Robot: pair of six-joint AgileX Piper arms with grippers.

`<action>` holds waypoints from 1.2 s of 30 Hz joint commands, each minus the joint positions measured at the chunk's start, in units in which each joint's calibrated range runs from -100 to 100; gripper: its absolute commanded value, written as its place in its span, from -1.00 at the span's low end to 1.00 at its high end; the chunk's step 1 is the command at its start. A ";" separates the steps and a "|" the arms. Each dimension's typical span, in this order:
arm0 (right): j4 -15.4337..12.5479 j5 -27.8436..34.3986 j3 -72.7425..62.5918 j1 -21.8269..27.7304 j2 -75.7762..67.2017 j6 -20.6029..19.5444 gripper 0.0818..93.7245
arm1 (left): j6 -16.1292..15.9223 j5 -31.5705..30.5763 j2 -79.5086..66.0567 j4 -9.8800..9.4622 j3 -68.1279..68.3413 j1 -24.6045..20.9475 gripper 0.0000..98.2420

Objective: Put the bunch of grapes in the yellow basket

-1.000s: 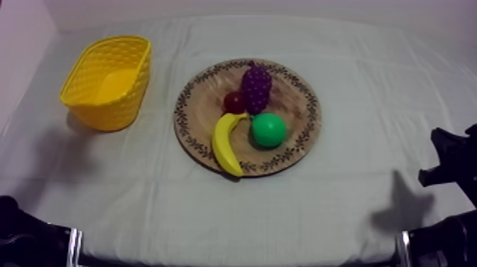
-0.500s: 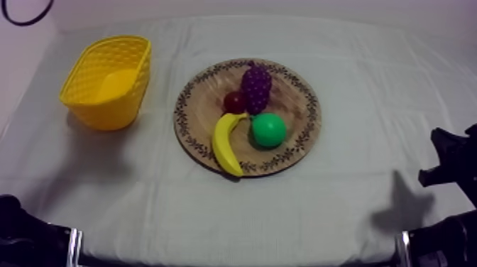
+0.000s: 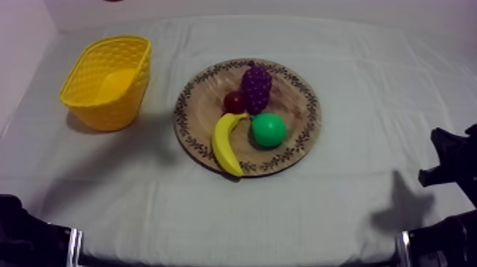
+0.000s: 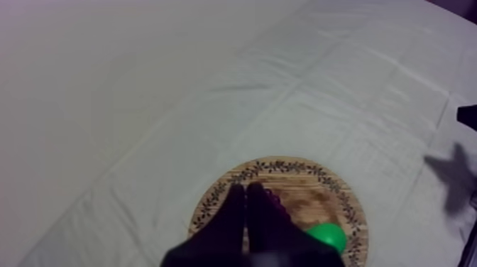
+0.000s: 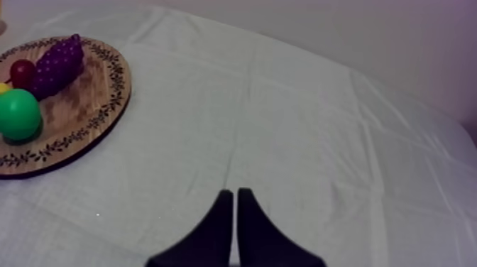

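Near the front edge of the table the right claw (image 5: 235,192) sits low by the right corner. Its two fingers are pressed together in a thin wedge and hold nothing, and it looks the same as a second ago. The left claw (image 4: 245,188) is thin and closed too, with nothing in it, and it hangs high to the left of the wooden board (image 3: 298,85). What has changed is the grey shadow (image 3: 142,153) on the cloth. It has spread from beside the yellow basket (image 3: 113,113) toward the left edge of the board, so I think the left arm has come down a little and swung that way to start its reach. No fruit has moved. The banana (image 3: 226,142) lies at the front edge of the board, and the round green fruit (image 3: 268,130) is just beside its tip. Behind them comes the small red fruit (image 3: 234,101), which touches the bunch of grapes (image 3: 256,85). The grapes are still on the far side of the board — not picked up yet. The red fruit is so close that a grab could bump it, and the closed fingers must open first. The basket stands open and upright near the far left corner of the table — well apart from the board, with bare cloth between.
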 commanded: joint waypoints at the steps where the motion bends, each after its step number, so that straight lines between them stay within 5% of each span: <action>1: -0.02 0.05 -0.01 0.01 0.00 0.00 -0.99 | -0.41 0.05 4.03 0.43 -2.70 0.08 -1.00; 36: -0.02 0.05 -0.01 0.01 0.00 0.02 -0.99 | -5.18 2.93 30.82 9.90 -17.97 -1.96 -1.00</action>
